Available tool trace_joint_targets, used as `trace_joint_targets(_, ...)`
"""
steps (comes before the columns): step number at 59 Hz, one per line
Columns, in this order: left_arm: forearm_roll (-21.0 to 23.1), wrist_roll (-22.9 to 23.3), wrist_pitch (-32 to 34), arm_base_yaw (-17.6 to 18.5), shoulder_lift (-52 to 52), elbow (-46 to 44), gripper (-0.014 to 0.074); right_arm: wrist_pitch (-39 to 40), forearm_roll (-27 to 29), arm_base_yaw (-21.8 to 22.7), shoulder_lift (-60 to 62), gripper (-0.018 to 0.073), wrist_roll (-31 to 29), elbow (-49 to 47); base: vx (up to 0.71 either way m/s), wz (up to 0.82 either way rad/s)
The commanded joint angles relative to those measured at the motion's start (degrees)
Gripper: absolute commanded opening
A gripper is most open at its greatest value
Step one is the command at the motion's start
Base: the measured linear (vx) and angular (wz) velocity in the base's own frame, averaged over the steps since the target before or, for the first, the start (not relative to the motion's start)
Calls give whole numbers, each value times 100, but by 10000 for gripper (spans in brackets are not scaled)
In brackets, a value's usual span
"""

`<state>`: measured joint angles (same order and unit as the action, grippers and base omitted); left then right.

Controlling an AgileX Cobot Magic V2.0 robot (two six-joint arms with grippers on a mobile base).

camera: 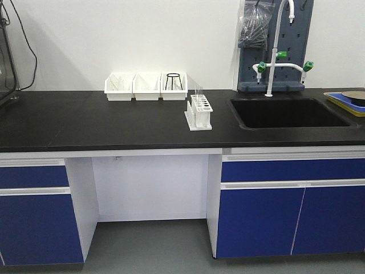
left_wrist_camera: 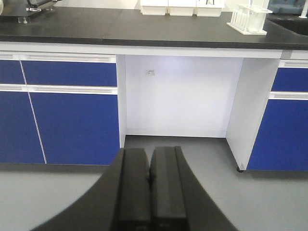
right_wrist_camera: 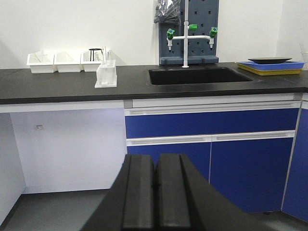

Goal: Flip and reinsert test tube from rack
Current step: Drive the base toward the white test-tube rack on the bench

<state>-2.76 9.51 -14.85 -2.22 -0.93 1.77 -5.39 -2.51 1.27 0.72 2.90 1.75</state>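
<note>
Fingers (left_wrist_camera: 132,183) of the left end effector (left_wrist_camera: 150,154) lay pressed together at the bottom centre of the left wrist view, gripping nothing. The right end effector (right_wrist_camera: 155,160) showed the same closed, empty pose at the bottom centre of its own view. Both hung low, facing the blue cabinets (camera: 259,220) from just above the level of the bench (camera: 102,123) top, and neither appeared in the front-facing view. By my reading the task had not been started: this was the approach step, with no reach yet made. The rack (camera: 199,112) stood on the bench just right of centre in the front view, between three white bins (camera: 146,87) behind it to the left and the sunken black sink (camera: 285,113) to its right. It sat well apart from both end effectors, at the upper right of the left wrist view and the upper left of the right wrist view. It looked small, white and two-tiered, with round holes in its top. Thin clear test tubes (camera: 198,91) rose faintly above it, but how many I could not tell. The next move would likely call for one arm to rise higher above the bench, spread its fingers and descend over a single tube. Glass so pale against the white wall would be hard to pick out, and a light rack could tip or slide if nudged.
</note>
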Motion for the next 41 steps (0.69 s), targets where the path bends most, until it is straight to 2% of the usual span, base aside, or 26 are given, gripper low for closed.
trace_joint_targets(1, 26, 2, 453, 24, -57, 12, -6, 466, -53, 18, 45, -11, -37, 5, 1, 1)
trace_joint_targets(19, 26, 2, 453, 24, -57, 12, -6, 466, -53, 18, 45, -11, -37, 5, 9, -1)
trace_joint_targets(41, 26, 2, 453, 24, -57, 12, -6, 466, -53, 18, 45, -11, -37, 5, 28, -5)
